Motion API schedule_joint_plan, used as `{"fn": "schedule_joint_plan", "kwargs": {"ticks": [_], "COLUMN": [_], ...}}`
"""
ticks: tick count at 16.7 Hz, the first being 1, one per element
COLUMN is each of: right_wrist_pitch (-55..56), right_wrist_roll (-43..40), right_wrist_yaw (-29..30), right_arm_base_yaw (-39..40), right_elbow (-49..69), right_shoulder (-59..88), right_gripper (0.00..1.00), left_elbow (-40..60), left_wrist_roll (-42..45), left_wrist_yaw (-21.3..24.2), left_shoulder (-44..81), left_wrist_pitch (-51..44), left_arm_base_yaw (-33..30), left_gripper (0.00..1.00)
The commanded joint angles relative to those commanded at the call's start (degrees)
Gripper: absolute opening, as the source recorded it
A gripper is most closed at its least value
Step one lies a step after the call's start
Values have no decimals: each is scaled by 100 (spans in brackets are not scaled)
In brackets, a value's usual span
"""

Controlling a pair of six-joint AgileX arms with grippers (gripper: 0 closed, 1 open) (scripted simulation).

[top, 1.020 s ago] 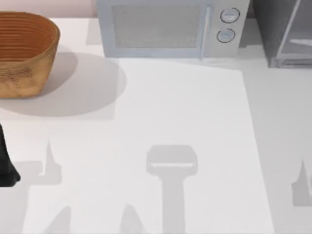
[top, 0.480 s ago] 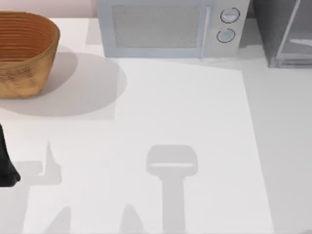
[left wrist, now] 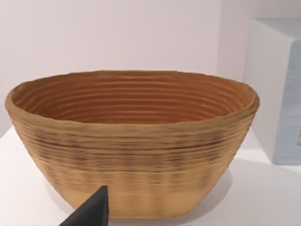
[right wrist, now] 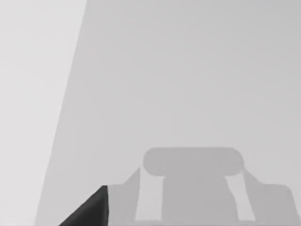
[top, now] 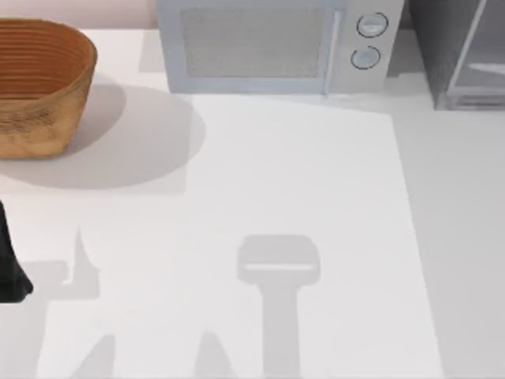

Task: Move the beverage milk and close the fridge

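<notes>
The beverage milk is out of view. The fridge (top: 442, 47), a dark-grey cabinet with a pale-framed translucent door (top: 480, 55), stands at the table's far right corner, cut off by the picture's edge. I cannot tell how far its door stands open. My left arm (top: 11, 260) rests as a dark shape at the left edge of the table, and the tip of my left gripper (left wrist: 89, 214) points at the wicker basket. In the right wrist view my right gripper (right wrist: 89, 209) hangs over bare white table crossed by shadows.
A brown wicker basket (top: 39, 83) (left wrist: 131, 141) with nothing in it sits at the far left. A light-grey microwave (top: 272, 46) with two round knobs (top: 368, 39) stands at the back middle, its side visible (left wrist: 277, 94) beside the basket. The white table (top: 300, 174) spreads in front of them.
A pointed shadow at the table's right edge has slid toward the near right corner and out of the top view. The left arm has not moved.
</notes>
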Motion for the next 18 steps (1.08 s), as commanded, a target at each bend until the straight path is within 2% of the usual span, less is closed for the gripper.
{"fn": "schedule_joint_plan", "kwargs": {"ticks": [4, 8, 12, 18], "right_wrist_pitch": [40, 77, 123, 87], "right_wrist_roll": [-341, -1629, -3878, -8217], "right_wrist_yaw": [-273, -1160, -2312, -3946], "right_arm_base_yaw": [-355, -1665, -3632, -7097], "right_elbow": [169, 732, 1472, 2635], "right_shoulder": [318, 1563, 3705, 7745], "right_gripper": [100, 100, 100, 100], "left_elbow": [0, 0, 0, 0], "left_wrist_roll": [0, 0, 0, 0], "left_wrist_yaw": [0, 0, 0, 0], "left_shoulder": [0, 0, 0, 0], "left_wrist_pitch": [0, 0, 0, 0], "left_arm_base_yaw": [0, 0, 0, 0], "left_gripper": [100, 100, 100, 100]}}
